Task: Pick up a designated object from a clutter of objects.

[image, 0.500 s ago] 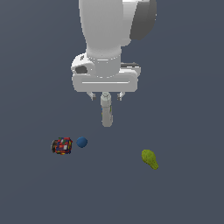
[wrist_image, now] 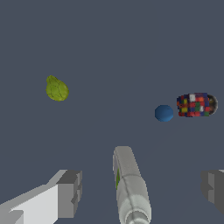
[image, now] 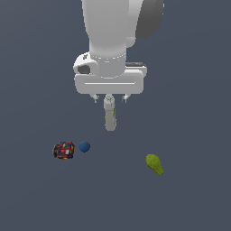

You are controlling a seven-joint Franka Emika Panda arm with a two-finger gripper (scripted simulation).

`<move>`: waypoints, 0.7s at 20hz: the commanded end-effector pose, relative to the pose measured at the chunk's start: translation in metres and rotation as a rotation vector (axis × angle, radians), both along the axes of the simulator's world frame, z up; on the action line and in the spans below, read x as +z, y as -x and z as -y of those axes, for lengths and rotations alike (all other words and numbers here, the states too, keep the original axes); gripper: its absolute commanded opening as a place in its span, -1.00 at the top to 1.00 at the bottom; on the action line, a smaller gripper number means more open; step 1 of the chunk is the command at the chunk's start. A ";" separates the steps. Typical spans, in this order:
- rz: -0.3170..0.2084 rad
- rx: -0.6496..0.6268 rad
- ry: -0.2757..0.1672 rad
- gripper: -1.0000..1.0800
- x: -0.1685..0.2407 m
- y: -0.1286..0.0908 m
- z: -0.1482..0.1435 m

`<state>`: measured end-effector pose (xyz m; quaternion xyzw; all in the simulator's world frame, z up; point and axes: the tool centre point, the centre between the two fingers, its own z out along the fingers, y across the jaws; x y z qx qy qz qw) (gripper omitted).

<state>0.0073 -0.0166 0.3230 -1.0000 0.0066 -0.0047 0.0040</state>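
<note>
The small dark-blue ball (image: 84,146) lies on the grey floor just beside the multicoloured cube (image: 63,150), towards the exterior view's left. It also shows in the wrist view (wrist_image: 164,113) next to the cube (wrist_image: 197,105). My gripper (image: 110,98) is open and empty, well above the floor, behind the ball and to its right in the exterior view. Its fingers (wrist_image: 65,192) stand wide apart in the wrist view. A pale grey bottle (image: 110,116) lies under the gripper and shows between the fingers (wrist_image: 129,183).
A yellow-green pear-shaped thing (image: 154,164) lies alone towards the exterior view's right; it also shows in the wrist view (wrist_image: 57,88). The floor is plain dark grey with no edges in view.
</note>
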 end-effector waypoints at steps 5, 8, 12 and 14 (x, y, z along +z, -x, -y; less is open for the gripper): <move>0.001 0.002 0.000 -0.92 0.000 -0.001 0.000; 0.001 0.015 0.000 -0.92 -0.006 -0.004 0.004; 0.001 0.044 0.001 -0.92 -0.018 -0.010 0.011; 0.001 0.063 0.001 -0.92 -0.026 -0.014 0.016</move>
